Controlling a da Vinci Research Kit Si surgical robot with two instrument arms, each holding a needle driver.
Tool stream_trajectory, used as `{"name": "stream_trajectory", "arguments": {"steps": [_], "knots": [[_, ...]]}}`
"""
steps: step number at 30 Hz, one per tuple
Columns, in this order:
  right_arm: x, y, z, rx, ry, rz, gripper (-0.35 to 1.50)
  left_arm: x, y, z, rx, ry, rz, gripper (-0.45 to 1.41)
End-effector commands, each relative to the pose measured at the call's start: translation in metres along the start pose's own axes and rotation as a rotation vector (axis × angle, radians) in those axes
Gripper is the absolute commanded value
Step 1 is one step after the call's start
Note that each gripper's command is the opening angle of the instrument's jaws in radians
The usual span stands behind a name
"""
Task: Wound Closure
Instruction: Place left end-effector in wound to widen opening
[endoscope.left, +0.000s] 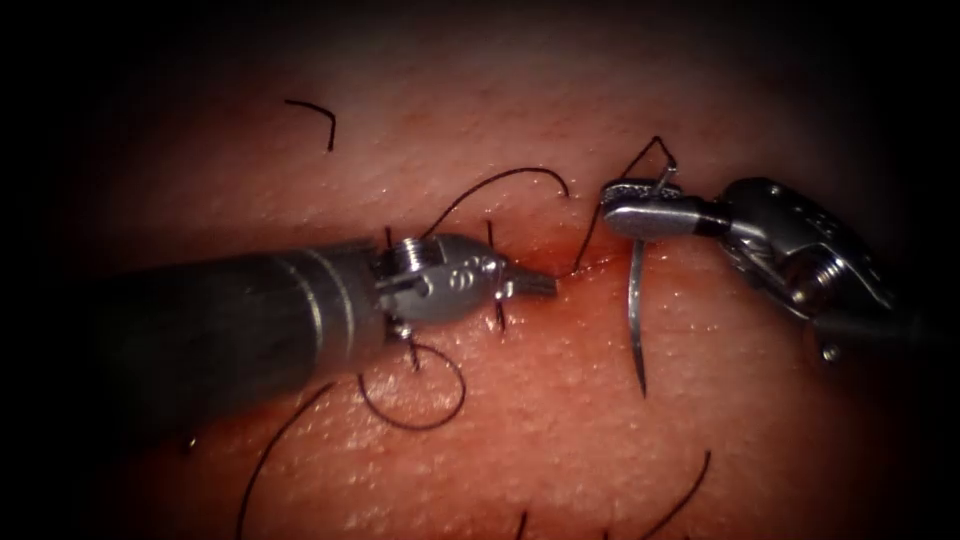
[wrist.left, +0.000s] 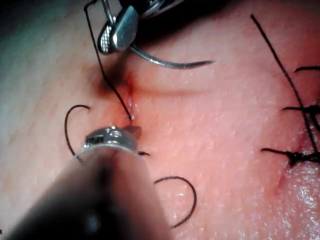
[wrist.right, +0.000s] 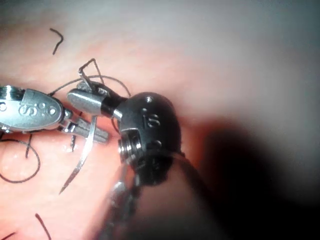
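My right tool (endoscope.left: 612, 205) is shut on the curved needle (endoscope.left: 634, 300) close to its tail. The needle hangs free above the tissue (endoscope.left: 750, 420), point down, near the right end of the cut (endoscope.left: 590, 265). Dark thread (endoscope.left: 625, 170) runs from the tail up over the jaws, then down into the cut. My left tool (endoscope.left: 545, 284) comes in from the left, jaws shut, tip touching the cut where the thread enters; I cannot tell if it pinches anything. The left wrist view has the left tool (wrist.left: 132, 131), right tool (wrist.left: 112, 35) and needle (wrist.left: 170, 63). The right wrist view has the right tool (wrist.right: 75, 96), needle (wrist.right: 85, 150) and left tool (wrist.right: 100, 134).
Earlier stitches (endoscope.left: 492, 275) cross the cut beside the left tool, with curled cut ends (endoscope.left: 420, 400). A loose thread piece (endoscope.left: 320, 115) lies at the far left. Knotted stitches (wrist.left: 305, 155) sit on the tissue. Red fluid wets the cut line.
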Motion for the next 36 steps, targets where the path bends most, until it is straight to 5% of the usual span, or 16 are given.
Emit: {"name": "stream_trajectory", "arguments": {"steps": [1,21,34,36], "knots": [[-0.0003,0.0002,0.0007,0.016,0.0,-0.012,-0.35,0.0001,-0.0007,0.0008,0.004,0.0,-0.001,-0.45],[0.0016,0.0007,0.0012,0.083,0.002,-0.194,-0.35,-0.0027,-0.0038,0.0033,-0.054,-0.226,0.026,-0.45],[0.0022,0.0049,0.0038,0.082,0.019,-0.439,-0.35,-0.0034,-0.0017,0.0042,-0.11,-0.282,-0.033,-0.45],[0.0023,0.0054,0.0043,0.077,0.022,-0.511,-0.35,-0.0034,-0.0015,0.0042,-0.109,-0.282,-0.039,-0.33]]}}
